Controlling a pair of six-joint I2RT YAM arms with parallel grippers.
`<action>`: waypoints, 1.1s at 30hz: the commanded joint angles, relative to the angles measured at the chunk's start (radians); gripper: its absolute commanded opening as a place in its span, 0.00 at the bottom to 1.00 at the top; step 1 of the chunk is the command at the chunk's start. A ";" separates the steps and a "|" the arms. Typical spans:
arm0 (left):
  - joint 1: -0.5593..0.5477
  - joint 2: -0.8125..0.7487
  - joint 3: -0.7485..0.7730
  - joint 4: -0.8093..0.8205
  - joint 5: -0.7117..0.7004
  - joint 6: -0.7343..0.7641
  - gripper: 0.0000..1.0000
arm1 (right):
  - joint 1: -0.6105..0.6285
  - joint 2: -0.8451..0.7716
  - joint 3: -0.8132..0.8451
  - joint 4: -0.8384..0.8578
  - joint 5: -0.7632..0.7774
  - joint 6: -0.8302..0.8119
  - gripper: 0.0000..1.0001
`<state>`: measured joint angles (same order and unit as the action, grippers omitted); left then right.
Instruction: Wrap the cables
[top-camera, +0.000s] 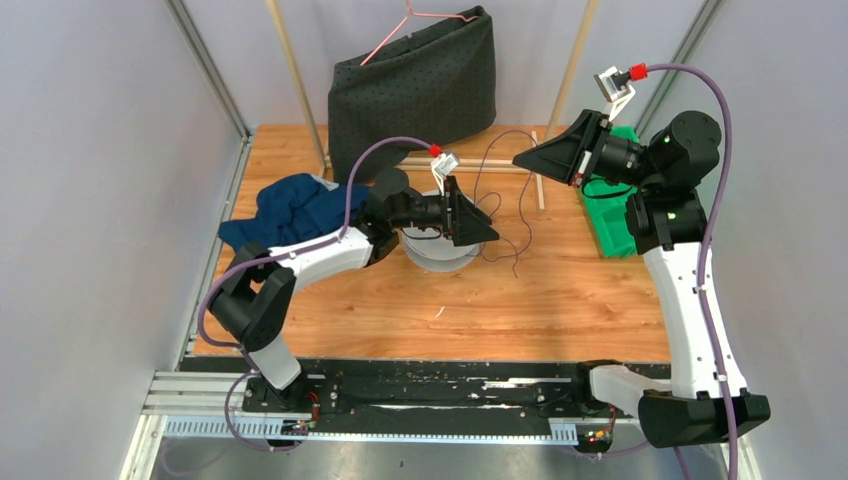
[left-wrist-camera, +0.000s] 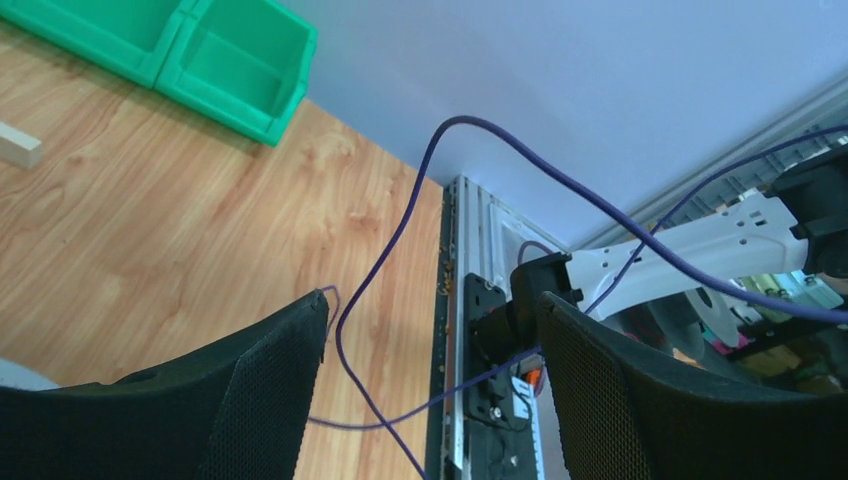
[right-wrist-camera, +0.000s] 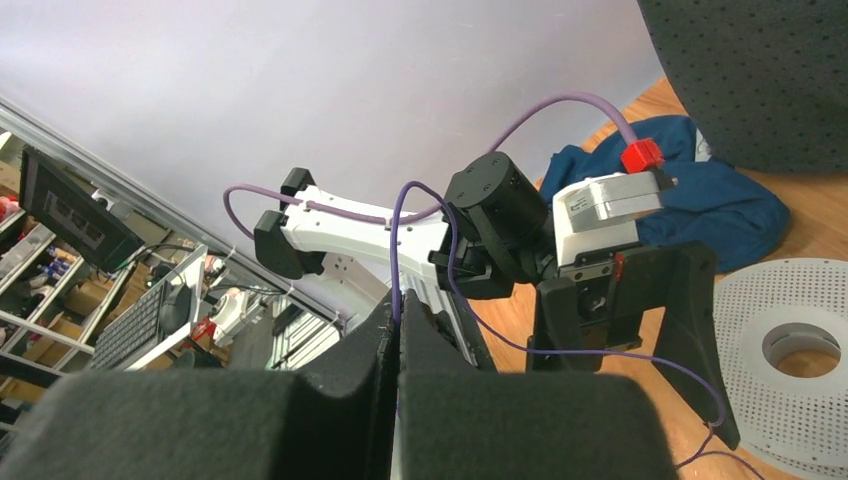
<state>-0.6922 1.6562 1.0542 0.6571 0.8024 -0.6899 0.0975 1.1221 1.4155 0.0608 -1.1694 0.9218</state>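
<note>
Right wrist view shows my right gripper (right-wrist-camera: 398, 325) clamped on the thin dark flexible cable (right-wrist-camera: 394, 270) at lower centre, my left gripper (left-wrist-camera: 432, 305) spread apart near the grey-white perforated plastic spool (right-wrist-camera: 790, 360), so I fear a hard pull snagging the slack on its fingers.

You are looking at a matt, grey-white plastic spool (right-wrist-camera: 790, 420), its flange pierced with fine holes, on a wood-grain table (top-camera: 560, 300) with a soft sheen. Left of the spool lies crumpled blue cloth (top-camera: 290, 210); behind it hangs a dark, dotted cloth; to its right are glossy green plastic bins (left-wrist-camera: 235, 60). The left gripper (left-wrist-camera: 432, 310) has matt black fingers (left-wrist-camera: 265, 400) with a fine mesh texture. The thin cable (right-wrist-camera: 395, 260) is smooth-sheathed.
</note>
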 joint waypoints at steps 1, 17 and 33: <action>-0.016 0.053 0.047 0.098 0.009 -0.051 0.77 | 0.021 0.006 0.003 0.044 -0.007 0.020 0.01; 0.016 0.017 0.180 -0.369 -0.054 0.195 0.00 | 0.008 -0.017 -0.019 -0.205 -0.008 -0.156 0.01; 0.062 -0.185 0.421 -0.858 -0.386 0.543 0.00 | -0.153 -0.198 -0.090 -1.005 0.425 -0.827 0.71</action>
<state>-0.6296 1.4883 1.4231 -0.0921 0.4664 -0.2462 -0.0463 0.9520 1.2480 -0.8288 -0.7834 0.2432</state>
